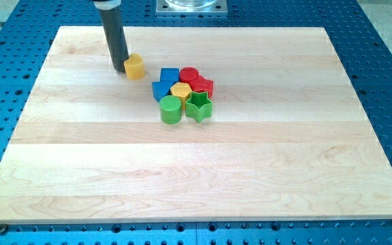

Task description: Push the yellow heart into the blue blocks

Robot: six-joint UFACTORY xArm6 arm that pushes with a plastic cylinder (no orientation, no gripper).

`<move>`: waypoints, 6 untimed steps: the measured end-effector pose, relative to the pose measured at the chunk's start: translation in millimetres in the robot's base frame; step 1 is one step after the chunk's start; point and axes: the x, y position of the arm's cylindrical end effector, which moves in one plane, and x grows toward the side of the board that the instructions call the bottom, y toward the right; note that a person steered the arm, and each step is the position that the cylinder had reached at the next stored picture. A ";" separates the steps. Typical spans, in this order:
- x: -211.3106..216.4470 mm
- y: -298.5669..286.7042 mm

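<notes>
Where the pale wooden bench [196,170] lies on a blue perforated metal surface [386,68], no brand, label or writing can be read anywhere. The bench is made of smooth light planks with faint grain lines running across the view. The straight dark rod [114,34] comes down from the view's top left, matte and cylindrical, and my tip [118,70] rests on the wood just left of the yellow heart block [135,67] — touching it or nearly so, I cannot tell which. There is no end effector with jaws here, only the rod, so nothing is apart or clamped. The yellow heart sits apart from the cluster, up and to the view's left of it. The cluster is tightly packed: two blue blocks [164,83] on its left, a yellow hexagonal block [182,90] in the middle, two red blocks [196,80] at the upper right, a green cylinder [171,109] and a green star block [199,106] along the bottom — all glossy, plastic-looking pieces.
</notes>
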 end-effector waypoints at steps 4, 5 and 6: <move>-26.0 38.3; -30.7 59.5; -30.8 84.6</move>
